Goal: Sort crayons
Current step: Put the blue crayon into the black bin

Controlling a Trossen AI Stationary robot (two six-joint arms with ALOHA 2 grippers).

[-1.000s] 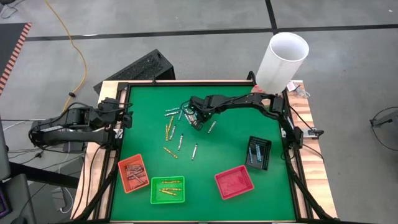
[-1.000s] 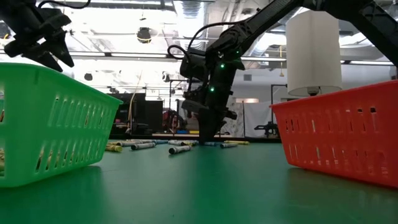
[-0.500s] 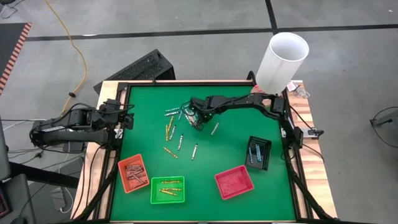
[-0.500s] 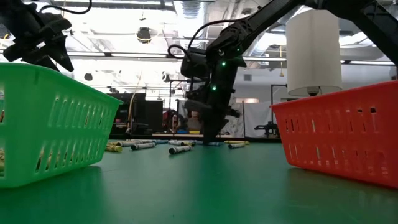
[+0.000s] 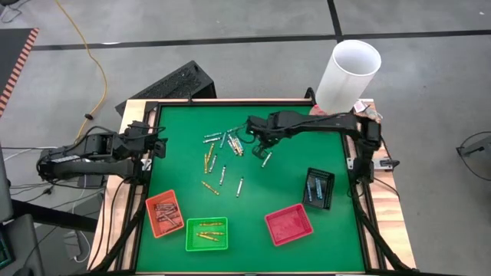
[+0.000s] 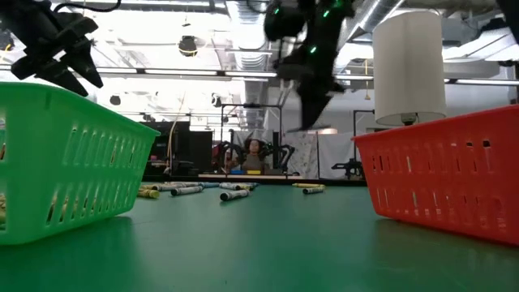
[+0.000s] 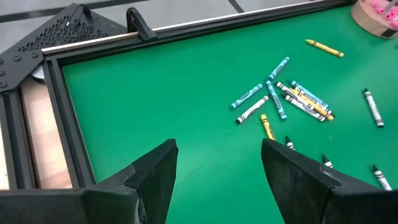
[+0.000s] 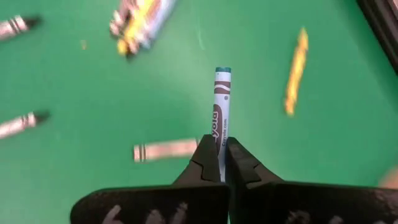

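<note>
A green table (image 5: 184,153) fills the middle of the high view, framed in black rails. A white cylinder (image 5: 350,75) stands at its far right corner.

The right arm (image 5: 322,124) reaches from that corner toward the table's middle. The left arm (image 5: 84,153) waits at the left edge, its gripper (image 7: 217,168) spread wide above bare green.

Four trays sit along the near side: an orange tray (image 5: 164,214) with reddish-brown sticks, a green tray (image 5: 206,234) with yellow ones, a red tray (image 5: 289,224), and a black tray (image 5: 319,188) on the right holding a few pale sticks.

The right gripper (image 5: 261,139) hangs above the table near the far middle, lifted clear of the surface in the low view (image 6: 312,97). Its fingers (image 8: 208,163) are pressed together on a blue crayon (image 8: 220,118), which sticks out straight ahead of them over the green.

The loose crayons (image 5: 222,149) lie scattered in the far-middle part of the table, left of and below the right gripper: a tight cluster of blue, yellow and grey ones (image 7: 301,99), some yellow ones (image 5: 209,159) toward the left, and a few strays nearer the table's centre (image 5: 240,186). One yellow crayon (image 8: 295,71) and several grey ones (image 8: 165,150) lie flat under the held crayon.
</note>
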